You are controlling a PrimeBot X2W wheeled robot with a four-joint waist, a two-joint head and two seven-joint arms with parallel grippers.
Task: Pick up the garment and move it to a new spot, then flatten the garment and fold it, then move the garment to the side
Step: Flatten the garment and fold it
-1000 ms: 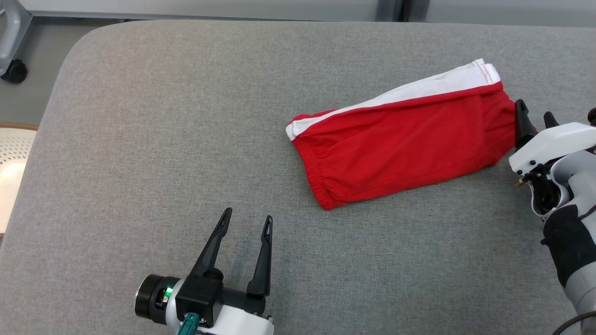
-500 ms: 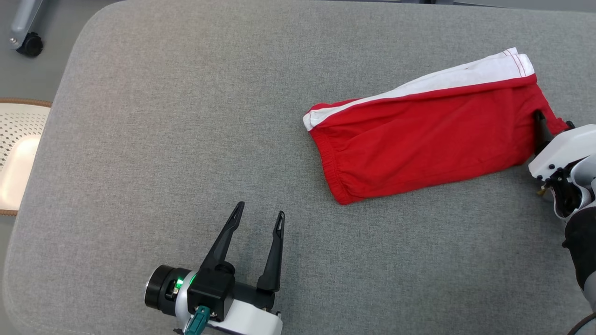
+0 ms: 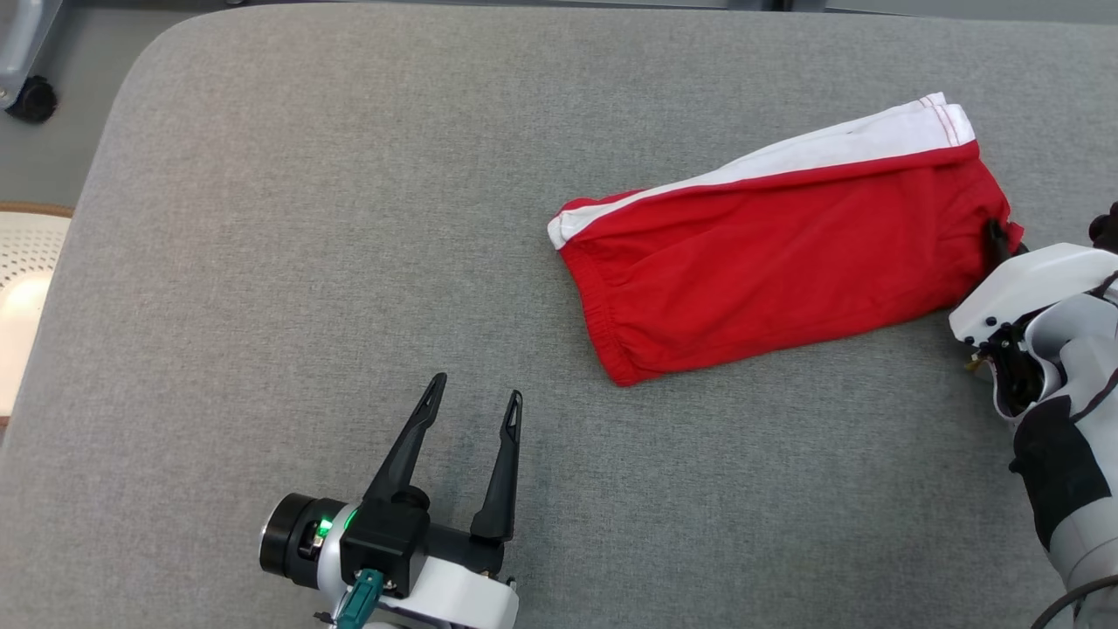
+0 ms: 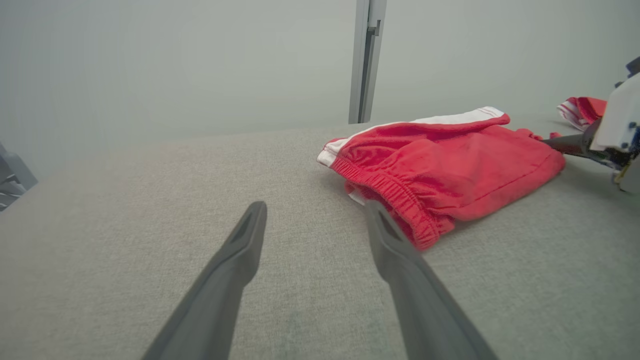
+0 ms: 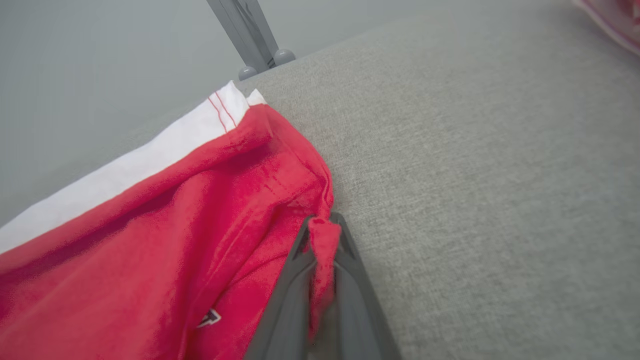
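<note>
Red garment near rt edge of worktop — tiny logo too blurry to read. Rt tool pinches its hem, tips half hidden; L tool spread wide.

garment: on the table, right of centre
left gripper: before the garment and to its left, apart from it
right gripper: at the garment's right end, touching it
</note>
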